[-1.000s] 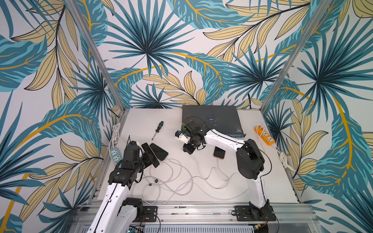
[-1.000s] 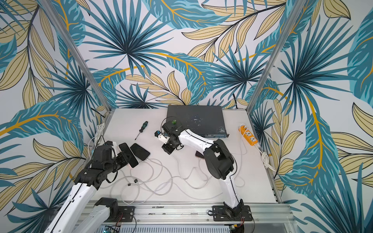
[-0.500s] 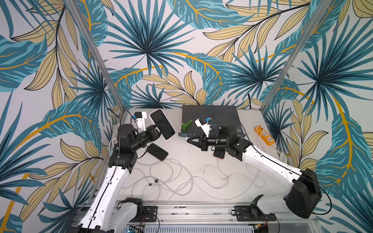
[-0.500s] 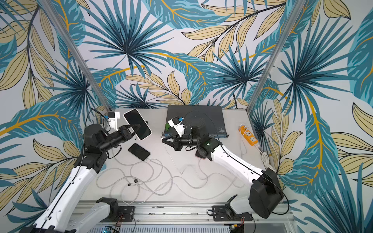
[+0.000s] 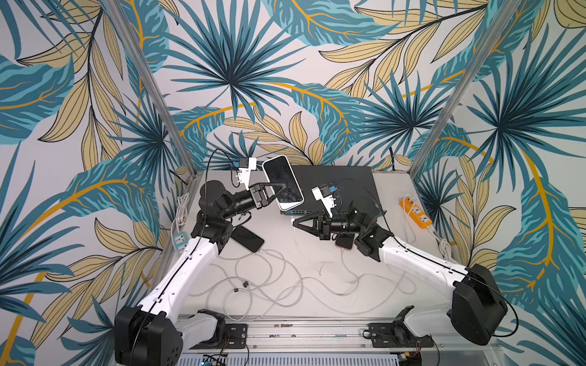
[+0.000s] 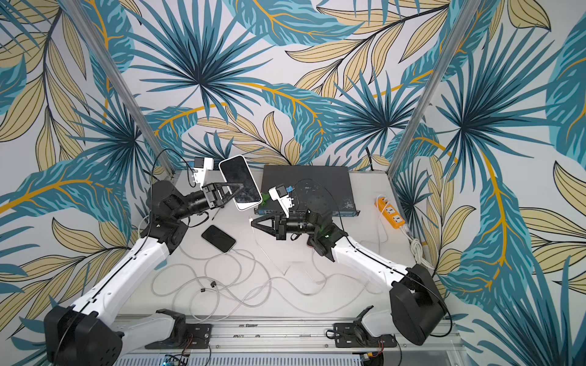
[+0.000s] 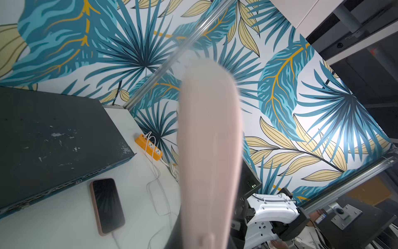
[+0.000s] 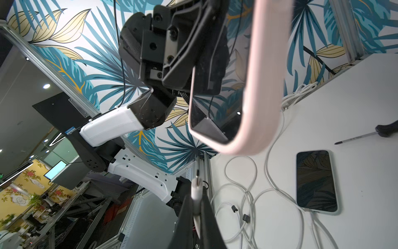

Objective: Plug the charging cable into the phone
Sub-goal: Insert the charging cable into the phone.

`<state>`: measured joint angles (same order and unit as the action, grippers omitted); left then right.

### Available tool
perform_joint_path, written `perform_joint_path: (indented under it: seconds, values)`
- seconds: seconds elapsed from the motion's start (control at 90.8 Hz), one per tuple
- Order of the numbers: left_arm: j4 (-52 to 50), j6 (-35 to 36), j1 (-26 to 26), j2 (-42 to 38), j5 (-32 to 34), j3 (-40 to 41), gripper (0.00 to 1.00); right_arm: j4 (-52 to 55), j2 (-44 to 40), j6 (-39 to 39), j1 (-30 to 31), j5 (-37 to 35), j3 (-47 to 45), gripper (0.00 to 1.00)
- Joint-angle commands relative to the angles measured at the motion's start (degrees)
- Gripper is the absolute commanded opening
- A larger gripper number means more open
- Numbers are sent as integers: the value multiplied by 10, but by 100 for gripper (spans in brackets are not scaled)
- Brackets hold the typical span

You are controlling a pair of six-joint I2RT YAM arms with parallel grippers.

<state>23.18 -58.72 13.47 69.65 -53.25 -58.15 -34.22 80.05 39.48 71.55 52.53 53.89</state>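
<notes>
The phone (image 5: 283,183) (image 6: 240,182), dark-screened in a pale pink case, is held tilted in the air over the back of the table. My left gripper (image 5: 279,187) (image 6: 238,187) is shut on its side. In the left wrist view the phone's case (image 7: 210,151) fills the middle and hides the jaws. My right gripper (image 5: 293,221) (image 6: 252,221) (image 8: 197,199) is shut on the charging cable's white plug (image 8: 196,185), which points towards the phone's lower end (image 8: 237,142), a short gap away. The cable (image 5: 296,244) hangs down to the table.
A black phone (image 5: 247,238) (image 8: 315,182) lies on the table with a cable in it. Another phone (image 7: 107,205) lies under the right arm. A black network switch (image 5: 345,180), an orange power strip (image 5: 417,213), a screwdriver (image 8: 366,135) and loose cables (image 5: 285,285) surround them.
Over the last second the left arm lifted the phone from near the table up towards the back, and the right arm swung round with the plug raised. In the last half second the left arm carried the phone to the right, towards the plug, while the right arm moved little.
</notes>
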Motion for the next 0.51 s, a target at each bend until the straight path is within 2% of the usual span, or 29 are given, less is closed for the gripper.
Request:
perform_joint_path:
  seconds: [0.0,0.132,0.375,0.496]
  values:
    - [59,-19,-1,10,-42,-44,0,-23,0,7,2,39,2,0]
    - [93,-55,0,27,-63,-43,0,19,-20,-25,1,44,-1,0]
    - [100,-68,5,36,-106,-40,0,46,-43,-41,-6,38,0,0]
    - [-5,-4,10,21,-112,-54,0,49,-48,-43,-9,36,-3,0]
